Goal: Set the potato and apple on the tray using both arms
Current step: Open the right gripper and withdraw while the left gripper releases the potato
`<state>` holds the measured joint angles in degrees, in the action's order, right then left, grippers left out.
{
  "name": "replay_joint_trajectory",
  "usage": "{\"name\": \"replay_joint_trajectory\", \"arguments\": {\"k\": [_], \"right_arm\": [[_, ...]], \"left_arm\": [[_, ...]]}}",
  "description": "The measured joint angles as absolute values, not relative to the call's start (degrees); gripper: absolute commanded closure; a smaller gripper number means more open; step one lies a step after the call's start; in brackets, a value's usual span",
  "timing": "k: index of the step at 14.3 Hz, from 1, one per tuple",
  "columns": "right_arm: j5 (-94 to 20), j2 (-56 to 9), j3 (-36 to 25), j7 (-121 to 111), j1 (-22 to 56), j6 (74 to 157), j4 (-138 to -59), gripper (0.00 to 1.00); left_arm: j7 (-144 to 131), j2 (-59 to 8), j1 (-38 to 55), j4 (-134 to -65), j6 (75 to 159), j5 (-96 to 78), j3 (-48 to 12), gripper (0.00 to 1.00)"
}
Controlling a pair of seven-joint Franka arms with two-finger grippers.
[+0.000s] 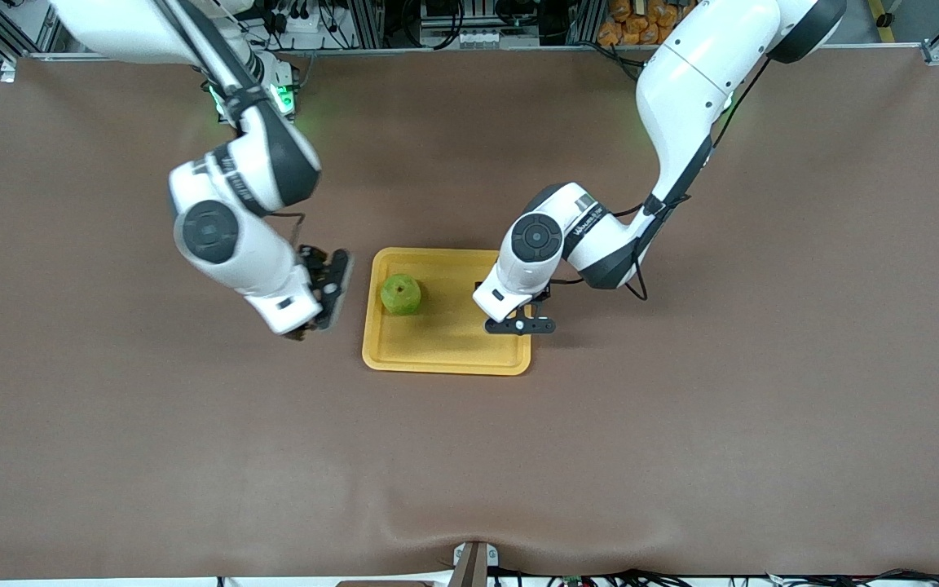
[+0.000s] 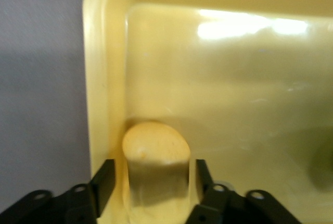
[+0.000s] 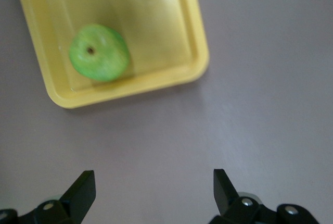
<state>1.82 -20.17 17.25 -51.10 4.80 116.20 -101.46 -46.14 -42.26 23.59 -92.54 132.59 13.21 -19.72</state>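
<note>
Yellow plastic filled your left wrist view: the tray, smooth and glossy, with a raised rim and rounded corners. Your left hand was low over the tray, about midway along the left arm's end. The potato, a matte yellow-orange lump with a rounded top, sat on the tray floor between the fingers. A thin gap showed on each side, so I judged the hand released, or barely so. The apple, round, light green with a dark stem dimple, lay in the tray at the right arm's end. Your right hand moved fast, spread wide and empty over the bare brown bench beside the tray.

Watch the lift. The potato stood close to the rim, and a finger brushing it could tip or roll it. A pad dragging along it could carry it up and drop it on the bench.
</note>
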Motion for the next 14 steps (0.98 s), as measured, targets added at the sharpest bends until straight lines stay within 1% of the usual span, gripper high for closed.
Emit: {"name": "replay_joint_trajectory", "arguments": {"k": [2, 7, 9, 11, 14], "right_arm": [[1.4, -18.3, 17.3, -51.1, 3.0, 113.1, -101.4, 0.0], [1.2, -12.1, 17.2, -50.5, 2.0, 105.8, -101.4, 0.0], [1.2, -9.6, 16.8, -49.0, 1.2, 103.3, -101.4, 0.0], [1.2, -7.6, 15.0, -45.3, 1.1, 100.5, -101.4, 0.0], [0.9, -6.8, 11.8, -42.9, 1.0, 99.2, -102.1, 0.0]], "left_arm": [[-46.2, -42.3, 23.6, -92.2, 132.6, 14.8, -19.6, 0.0], [-46.2, -40.7, 22.9, -90.2, 131.2, 15.4, -19.2, 0.0], [-46.2, -38.2, 21.4, -89.7, 128.8, 15.4, -19.1, 0.0], [-46.2, -34.6, 19.6, -89.4, 125.3, 15.4, -19.1, 0.0], [-46.2, -28.6, 16.7, -89.2, 119.6, 15.4, -19.1, 0.0]]}}
